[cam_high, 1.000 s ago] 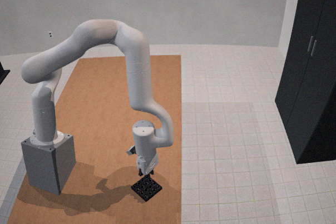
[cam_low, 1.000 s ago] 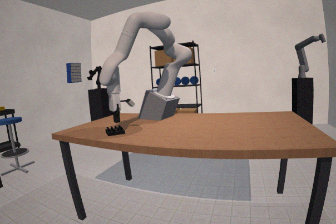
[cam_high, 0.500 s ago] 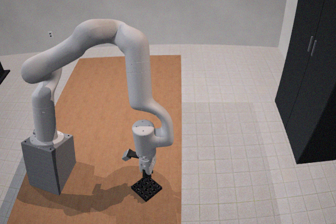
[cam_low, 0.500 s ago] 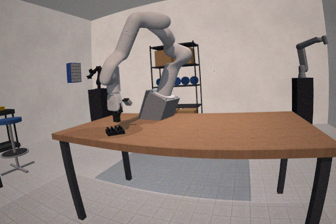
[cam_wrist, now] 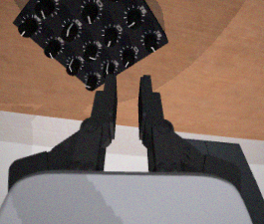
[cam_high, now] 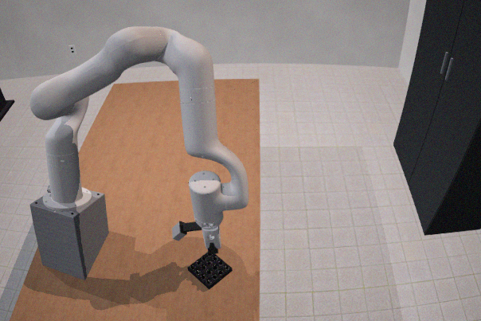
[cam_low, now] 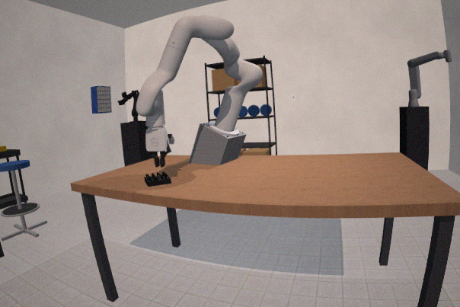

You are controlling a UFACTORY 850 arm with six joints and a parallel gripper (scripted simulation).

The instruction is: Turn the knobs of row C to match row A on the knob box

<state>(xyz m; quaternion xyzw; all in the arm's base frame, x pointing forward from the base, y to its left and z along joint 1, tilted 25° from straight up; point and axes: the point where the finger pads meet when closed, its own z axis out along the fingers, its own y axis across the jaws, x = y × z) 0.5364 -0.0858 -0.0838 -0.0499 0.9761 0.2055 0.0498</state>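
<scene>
The black knob box (cam_high: 212, 270) (cam_low: 157, 179) (cam_wrist: 89, 39) stands on its feet on the wooden table (cam_high: 139, 138) (cam_low: 305, 182) near its edge. It carries several black knobs with white lines; in the wrist view it sits turned diamond-wise. My gripper (cam_high: 212, 251) (cam_low: 159, 163) (cam_wrist: 128, 89) hangs a little above the box, over its corner nearest the wrist camera. The fingers stand a narrow gap apart with nothing between them and touch no knob. The printed names are too small to read.
The grey robot base block (cam_high: 68, 234) (cam_low: 217, 148) stands on the table beside the box. The table edge runs close by the box (cam_wrist: 206, 130). A black cabinet (cam_high: 446, 91) and a shelf rack (cam_low: 244, 106) stand off the table.
</scene>
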